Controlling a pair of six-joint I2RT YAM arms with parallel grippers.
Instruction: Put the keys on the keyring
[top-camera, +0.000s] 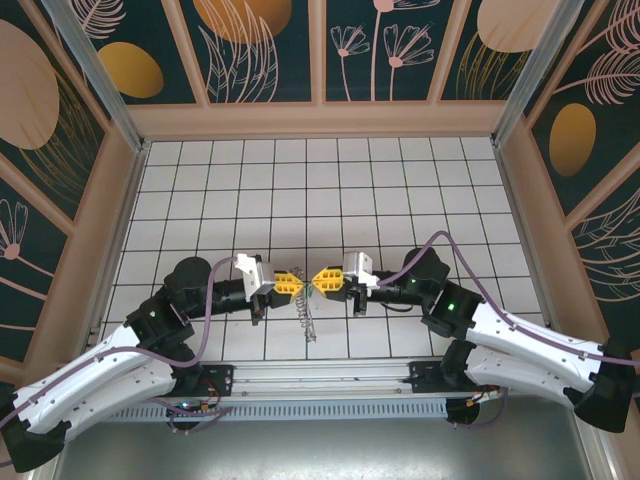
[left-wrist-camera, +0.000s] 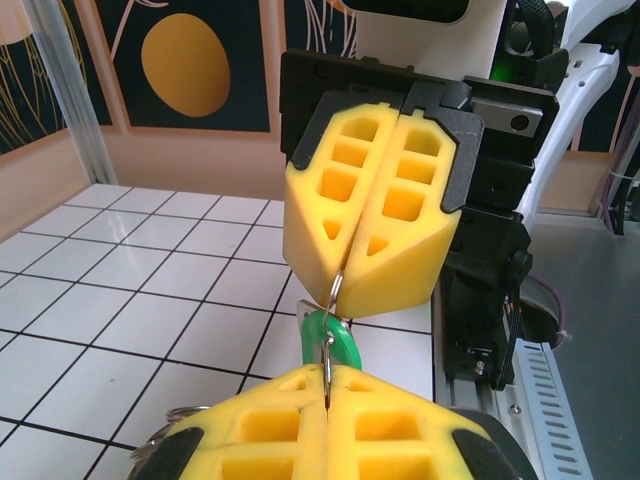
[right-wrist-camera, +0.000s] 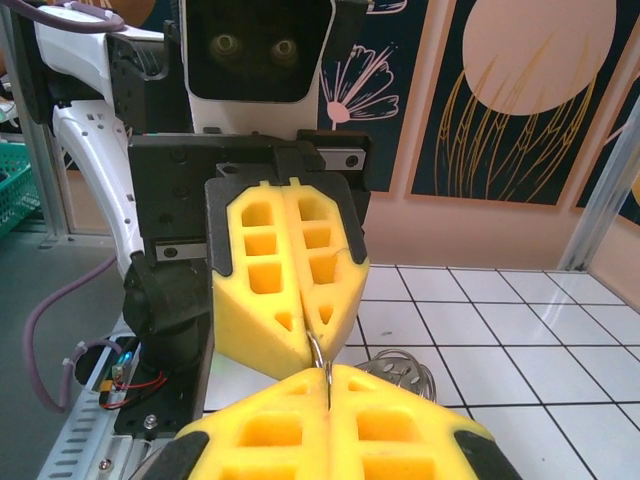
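Observation:
My left gripper (top-camera: 297, 284) and right gripper (top-camera: 322, 280) meet tip to tip above the middle of the tiled floor. Both are shut on a thin silver wire of the keyring (left-wrist-camera: 335, 292), which runs from my left gripper's (left-wrist-camera: 328, 376) closed fingers into the right gripper's (left-wrist-camera: 345, 285) closed fingers. A small green key (left-wrist-camera: 347, 345) hangs around that wire in the gap, also seen as a green key (top-camera: 311, 287) from above. In the right wrist view the keyring wire (right-wrist-camera: 318, 352) bridges my right gripper (right-wrist-camera: 328, 372) and the left gripper (right-wrist-camera: 308, 338). The keyring's coiled part (top-camera: 307, 318) dangles below.
Silver coiled loops (right-wrist-camera: 402, 366) lie just behind the right fingers, over the white tiled floor (top-camera: 400, 190). Wooden walls (top-camera: 320, 120) close in the back and sides. A metal rail (top-camera: 320, 385) runs along the near edge between the arm bases.

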